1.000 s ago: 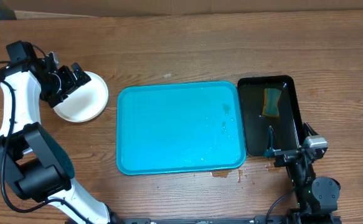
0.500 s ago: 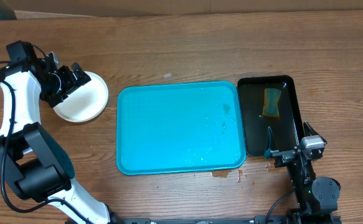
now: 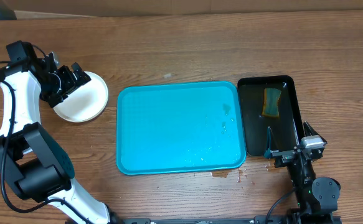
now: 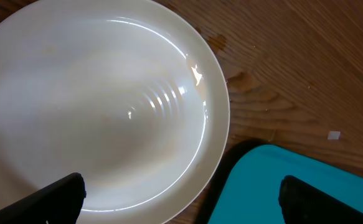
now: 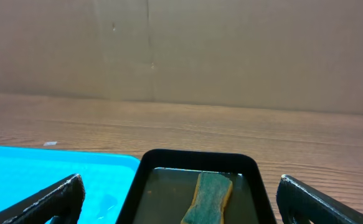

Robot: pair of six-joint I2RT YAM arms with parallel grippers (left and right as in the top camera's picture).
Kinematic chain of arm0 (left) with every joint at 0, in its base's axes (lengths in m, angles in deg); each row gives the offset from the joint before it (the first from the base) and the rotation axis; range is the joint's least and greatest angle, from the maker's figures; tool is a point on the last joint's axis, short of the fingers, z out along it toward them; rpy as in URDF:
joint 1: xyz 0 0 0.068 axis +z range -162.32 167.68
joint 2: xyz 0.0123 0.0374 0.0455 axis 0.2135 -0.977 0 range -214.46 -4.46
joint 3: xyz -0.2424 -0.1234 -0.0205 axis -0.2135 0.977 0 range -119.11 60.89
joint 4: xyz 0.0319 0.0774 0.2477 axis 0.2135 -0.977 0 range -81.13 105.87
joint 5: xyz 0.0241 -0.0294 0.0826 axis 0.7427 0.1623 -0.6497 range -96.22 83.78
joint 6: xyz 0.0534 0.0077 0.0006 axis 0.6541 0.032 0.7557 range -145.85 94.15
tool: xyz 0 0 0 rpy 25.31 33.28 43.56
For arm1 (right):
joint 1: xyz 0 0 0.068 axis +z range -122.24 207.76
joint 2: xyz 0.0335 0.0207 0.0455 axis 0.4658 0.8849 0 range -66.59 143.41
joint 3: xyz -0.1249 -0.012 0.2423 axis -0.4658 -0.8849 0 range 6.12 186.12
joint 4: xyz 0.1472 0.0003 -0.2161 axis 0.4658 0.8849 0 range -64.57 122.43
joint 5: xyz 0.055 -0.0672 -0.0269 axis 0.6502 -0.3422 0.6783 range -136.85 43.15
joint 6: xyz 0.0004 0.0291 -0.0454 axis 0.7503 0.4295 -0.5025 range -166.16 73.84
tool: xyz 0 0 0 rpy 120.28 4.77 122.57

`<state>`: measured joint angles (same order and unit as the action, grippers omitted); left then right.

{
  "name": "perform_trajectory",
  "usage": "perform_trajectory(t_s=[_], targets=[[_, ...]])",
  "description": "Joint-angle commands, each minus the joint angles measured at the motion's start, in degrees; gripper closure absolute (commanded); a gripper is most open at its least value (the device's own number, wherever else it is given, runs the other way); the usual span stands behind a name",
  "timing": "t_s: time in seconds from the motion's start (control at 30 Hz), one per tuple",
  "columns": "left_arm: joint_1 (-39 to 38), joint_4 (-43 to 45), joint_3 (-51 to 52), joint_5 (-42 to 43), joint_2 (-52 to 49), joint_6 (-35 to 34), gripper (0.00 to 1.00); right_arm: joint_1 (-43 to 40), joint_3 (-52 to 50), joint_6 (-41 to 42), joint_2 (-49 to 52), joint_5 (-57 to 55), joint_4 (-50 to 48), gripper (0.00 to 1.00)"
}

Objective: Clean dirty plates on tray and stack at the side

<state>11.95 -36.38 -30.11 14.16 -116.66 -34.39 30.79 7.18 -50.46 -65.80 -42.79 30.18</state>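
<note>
A stack of round pale plates [image 3: 81,99] lies on the wood left of the turquoise tray [image 3: 169,130]; only the top plate shows, white and glossy in the left wrist view [image 4: 100,106]. The tray holds no plates, only water drops and small smears. My left gripper [image 3: 69,79] is open and empty just above the stack [image 4: 180,202]. My right gripper [image 3: 287,151] is open and empty at the near end of the black tray, its fingers wide apart in the right wrist view [image 5: 180,202].
A narrow glossy black tray [image 3: 290,118] right of the turquoise tray holds water and a green and yellow sponge [image 3: 271,102], also in the right wrist view [image 5: 207,196]. A brown spill [image 3: 221,174] lies at the turquoise tray's front edge.
</note>
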Motion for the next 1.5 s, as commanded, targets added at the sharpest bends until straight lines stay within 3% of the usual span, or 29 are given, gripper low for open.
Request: perform_trajectory(t_s=[0.0, 0.33, 0.8, 1.07, 1.23, 1.47], targets=[[0.0, 0.1, 0.4, 0.0, 0.0, 1.3, 0.00, -0.2, -0.6, -0.3, -0.6, 0.0, -0.3, 0.00], [-1.3, 0.0, 0.5, 0.0, 2.9, 1.3, 0.00, -0.2, -0.6, -0.3, -0.6, 0.0, -0.3, 0.00], [-14.5, 0.0, 0.5, 0.0, 36.2, 1.3, 0.00, -0.2, -0.6, -0.3, -0.6, 0.0, -0.3, 0.00], [-19.3, 0.0, 2.4, 0.0, 49.3, 1.3, 0.00, -0.2, -0.6, -0.3, -0.6, 0.0, -0.3, 0.00], [-20.7, 0.0, 11.7, 0.0, 58.8, 1.3, 0.00, -0.2, -0.6, -0.3, -0.6, 0.0, -0.3, 0.00], [-20.7, -0.1, 32.8, 0.0, 74.5, 1.2, 0.00, -0.2, -0.6, -0.3, -0.6, 0.0, -0.3, 0.00]])
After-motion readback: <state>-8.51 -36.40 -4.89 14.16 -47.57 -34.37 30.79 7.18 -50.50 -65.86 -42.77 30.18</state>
